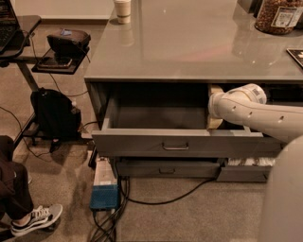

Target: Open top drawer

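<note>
Top drawer [142, 142] of the grey cabinet stands pulled well out. Its wide front runs below and to the left of the gripper, its small loop handle [175, 146] sits lower left of it, and its grey inner floor lies open to view.

Far to the gripper's left, down on the carpet, a seated person's sneaker [37, 218] shows. Higher up, well left of the gripper, a black backpack [56, 113] leans beneath a side stand [52, 64]. Nearer, but low and left of the gripper, a blue and white box [105, 185] lies on the floor among cables. A paper cup [123, 9] stands on the countertop [189, 52], above and left of the gripper. A shallower drawer [165, 168] sits under the open one.

The gripper [214, 120] is inside the open drawer at its right end, just behind the front, on a white arm [255, 111] reaching in from the right. I cannot tell whether it is open or closed. Below and right of it, a drawer with white contents [251, 161] stands slightly out. High to its right, a jar [279, 16] rests on the countertop.
</note>
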`<state>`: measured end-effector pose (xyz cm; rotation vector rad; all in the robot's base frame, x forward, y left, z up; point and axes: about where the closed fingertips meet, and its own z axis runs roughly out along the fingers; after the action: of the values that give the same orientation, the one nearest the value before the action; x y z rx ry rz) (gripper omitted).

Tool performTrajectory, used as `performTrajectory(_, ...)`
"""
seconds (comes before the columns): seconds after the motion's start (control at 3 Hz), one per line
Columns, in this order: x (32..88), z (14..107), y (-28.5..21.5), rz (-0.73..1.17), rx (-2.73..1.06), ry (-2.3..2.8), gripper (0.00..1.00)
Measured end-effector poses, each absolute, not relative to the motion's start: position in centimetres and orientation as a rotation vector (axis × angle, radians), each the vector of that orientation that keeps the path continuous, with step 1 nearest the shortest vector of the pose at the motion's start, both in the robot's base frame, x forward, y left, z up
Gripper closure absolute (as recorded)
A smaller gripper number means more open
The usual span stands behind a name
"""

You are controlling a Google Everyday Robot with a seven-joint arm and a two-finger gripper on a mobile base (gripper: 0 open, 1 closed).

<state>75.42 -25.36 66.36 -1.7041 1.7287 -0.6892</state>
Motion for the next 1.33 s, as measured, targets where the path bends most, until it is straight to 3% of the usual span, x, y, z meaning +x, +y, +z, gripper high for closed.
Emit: performTrajectory(1.33,63.8,67.3,-25.5,-0.372,-1.806,2.082,0.0)
